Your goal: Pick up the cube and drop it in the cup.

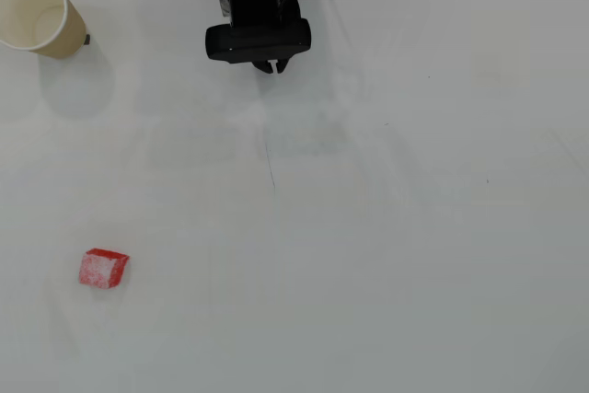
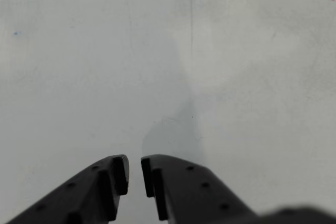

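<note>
In the overhead view, the cup (image 1: 35, 14) stands at the far upper left corner of the white table (image 1: 414, 227), tipped slightly in the picture so that its cream inside and round rim face the camera; its tan wall shows on the right side, and a faint shadow falls just below it. Well below the cup, toward the lower left, the cube (image 1: 102, 268) lies alone on the table, red with a whitish top face (scuffed, by the look of it). Nothing touches it.

Further right, at the top middle, the black arm (image 1: 257, 16) reaches in from the upper edge, with the gripper (image 1: 272, 66) just peeking out beneath its wide dark body. It is well apart from both cup and cube.

In the wrist view, the gripper (image 2: 134, 174) enters from the bottom edge; its two black fingers (image 2: 173, 182) stand nearly together with only a thin slit between them, holding nothing. Ahead of them lies bare table (image 2: 79, 66), crossed by a thin dark line (image 2: 190, 30) and the fingers' soft shadow.
</note>
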Available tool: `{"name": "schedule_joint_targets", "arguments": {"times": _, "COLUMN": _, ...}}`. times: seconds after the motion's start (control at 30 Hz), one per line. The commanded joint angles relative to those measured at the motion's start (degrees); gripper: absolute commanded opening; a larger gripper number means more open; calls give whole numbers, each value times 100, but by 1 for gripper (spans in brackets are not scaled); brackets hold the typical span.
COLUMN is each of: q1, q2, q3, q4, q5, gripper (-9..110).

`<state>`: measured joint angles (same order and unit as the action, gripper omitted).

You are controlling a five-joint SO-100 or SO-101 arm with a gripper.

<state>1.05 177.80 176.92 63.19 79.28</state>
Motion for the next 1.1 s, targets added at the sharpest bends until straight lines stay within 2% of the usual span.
{"name": "schedule_joint_targets", "arguments": {"times": 0.0, "q1": 44, "q2": 185, "q3": 193, "q4": 0, "q5": 44, "gripper": 0}}
{"name": "schedule_joint_targets", "arguments": {"times": 0.5, "q1": 272, "q2": 193, "q3": 193, "q4": -62, "q5": 44, "gripper": 0}}
{"name": "schedule_joint_targets", "arguments": {"times": 1.07, "q1": 2637, "q2": 202, "q3": 193, "q4": -387, "q5": 44, "gripper": 0}}
